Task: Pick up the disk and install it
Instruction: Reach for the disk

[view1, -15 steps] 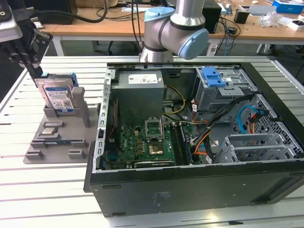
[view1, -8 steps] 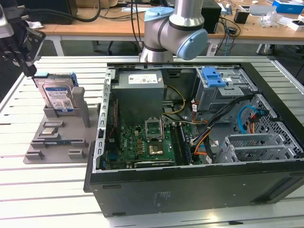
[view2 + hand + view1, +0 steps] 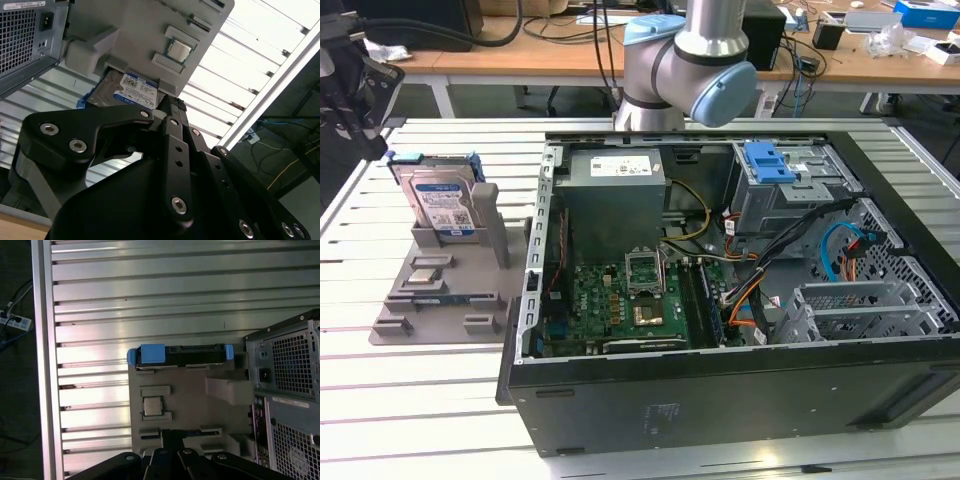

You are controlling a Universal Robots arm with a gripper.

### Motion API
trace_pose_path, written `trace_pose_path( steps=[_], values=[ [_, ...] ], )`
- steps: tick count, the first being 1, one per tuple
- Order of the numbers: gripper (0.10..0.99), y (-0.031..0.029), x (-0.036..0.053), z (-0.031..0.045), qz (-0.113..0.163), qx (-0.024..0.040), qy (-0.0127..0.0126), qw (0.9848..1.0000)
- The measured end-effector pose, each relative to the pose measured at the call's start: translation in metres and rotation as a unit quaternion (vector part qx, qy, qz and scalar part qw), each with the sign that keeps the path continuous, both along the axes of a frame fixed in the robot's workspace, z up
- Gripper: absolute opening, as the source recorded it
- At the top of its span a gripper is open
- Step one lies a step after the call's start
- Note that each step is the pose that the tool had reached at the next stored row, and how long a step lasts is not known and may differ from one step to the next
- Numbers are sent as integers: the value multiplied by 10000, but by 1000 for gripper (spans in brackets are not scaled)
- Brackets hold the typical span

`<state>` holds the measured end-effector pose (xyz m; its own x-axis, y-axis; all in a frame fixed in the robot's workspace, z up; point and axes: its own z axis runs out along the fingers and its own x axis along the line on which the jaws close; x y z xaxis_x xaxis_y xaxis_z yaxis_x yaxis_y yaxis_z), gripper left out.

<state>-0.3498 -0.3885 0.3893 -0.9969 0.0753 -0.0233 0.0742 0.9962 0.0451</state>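
The disk (image 3: 440,200) stands upright on its edge in a grey holder (image 3: 440,290) on the slatted table, at the exterior view's left. It is silver with a white-and-blue label and blue rails. In the first wrist view I look down on the disk's (image 3: 185,354) dark top edge and blue rail ends. The second wrist view shows the disk's label (image 3: 131,90) behind the holder. My black gripper (image 3: 360,110) hangs above and to the left of the holder, apart from the disk. In both wrist views the gripper (image 3: 172,434) (image 3: 172,102) has its fingers together with nothing between them.
An open computer case (image 3: 720,380) lies to the right of the holder, with a grey power-supply box (image 3: 615,190), a motherboard (image 3: 630,300) and a grey drive cage with a blue latch (image 3: 770,160). A processor chip (image 3: 152,406) lies on the holder. The table's rail (image 3: 42,365) marks its edge.
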Motion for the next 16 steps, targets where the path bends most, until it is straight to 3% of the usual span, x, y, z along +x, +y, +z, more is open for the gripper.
trace_pose_path(
  steps=[7, 14, 16],
  values=[
    [106, 13, -90, -9, 0, -1, 0, 10000],
    [106, 139, -91, -23, 0, -9, 0, 10000],
    [106, 147, -91, -25, 0, -10, 0, 10000]
  ],
)
